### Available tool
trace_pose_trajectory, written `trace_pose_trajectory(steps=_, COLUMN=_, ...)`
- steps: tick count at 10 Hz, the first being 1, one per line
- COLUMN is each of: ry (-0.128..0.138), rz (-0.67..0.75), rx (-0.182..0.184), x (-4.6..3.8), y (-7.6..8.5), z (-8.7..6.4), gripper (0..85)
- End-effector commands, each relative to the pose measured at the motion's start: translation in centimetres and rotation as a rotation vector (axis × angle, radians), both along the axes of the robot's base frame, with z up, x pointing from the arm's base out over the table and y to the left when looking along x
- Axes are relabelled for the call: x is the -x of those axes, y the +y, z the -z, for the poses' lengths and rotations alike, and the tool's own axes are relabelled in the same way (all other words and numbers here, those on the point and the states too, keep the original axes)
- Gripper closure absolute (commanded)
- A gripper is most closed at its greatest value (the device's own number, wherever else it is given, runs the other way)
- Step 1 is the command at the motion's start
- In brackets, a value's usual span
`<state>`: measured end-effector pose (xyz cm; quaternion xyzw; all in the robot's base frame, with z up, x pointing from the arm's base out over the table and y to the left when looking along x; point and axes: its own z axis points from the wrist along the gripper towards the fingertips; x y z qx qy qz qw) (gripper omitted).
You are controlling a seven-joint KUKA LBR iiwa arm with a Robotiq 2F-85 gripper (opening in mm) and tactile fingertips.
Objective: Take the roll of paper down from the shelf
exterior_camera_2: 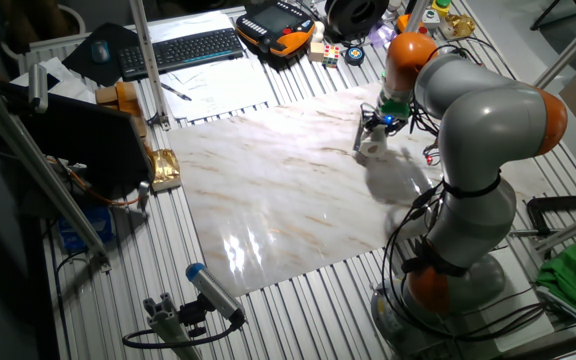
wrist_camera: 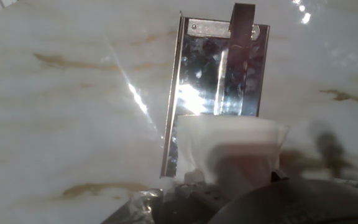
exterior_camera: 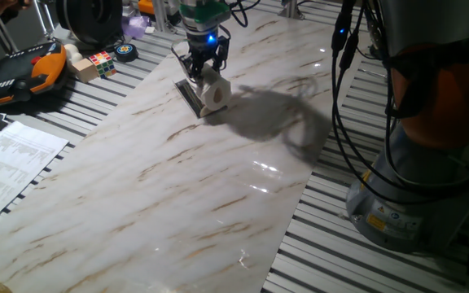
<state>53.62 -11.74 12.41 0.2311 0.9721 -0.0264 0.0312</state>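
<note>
The roll of paper point(exterior_camera: 215, 94) is white, with its core hole facing the front. It is held in my gripper above the shelf point(exterior_camera: 189, 92), a thin dark plate lying on the marble tabletop at the far side. My gripper point(exterior_camera: 206, 73) comes straight down onto the roll, a finger on each side of its top, shut on it. In the hand view the roll point(wrist_camera: 229, 146) is blurred and close, covering the near end of the shiny shelf plate point(wrist_camera: 219, 74). The other fixed view shows the gripper point(exterior_camera_2: 373, 128) over the roll point(exterior_camera_2: 372, 145). I cannot tell whether the roll rests on the plate, the table or neither.
A Rubik's cube point(exterior_camera: 102, 63), a tape roll point(exterior_camera: 125, 52) and an orange-black pendant point(exterior_camera: 23, 72) lie off the tabletop's far left. Printed paper sheets point(exterior_camera: 10, 159) lie at the left. The robot base point(exterior_camera: 418, 163) stands at the right. A keyboard point(exterior_camera_2: 183, 48) sits behind.
</note>
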Motion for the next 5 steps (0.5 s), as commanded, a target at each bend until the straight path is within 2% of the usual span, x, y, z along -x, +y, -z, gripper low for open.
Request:
trace_pose_trajectory(steps=1, ry=0.0, rz=0.004, rx=0.0, x=0.29, y=0.24, z=0.05, gripper=44.3)
trace_pose_trajectory(steps=4, ry=-0.003, rz=0.013, rx=0.004, x=0.82, y=0.98, z=0.52, gripper=43.3)
trace_pose_trajectory(steps=5, ry=0.003, rz=0.013, rx=-0.005, x=0.87, y=0.99, z=0.45, gripper=43.3)
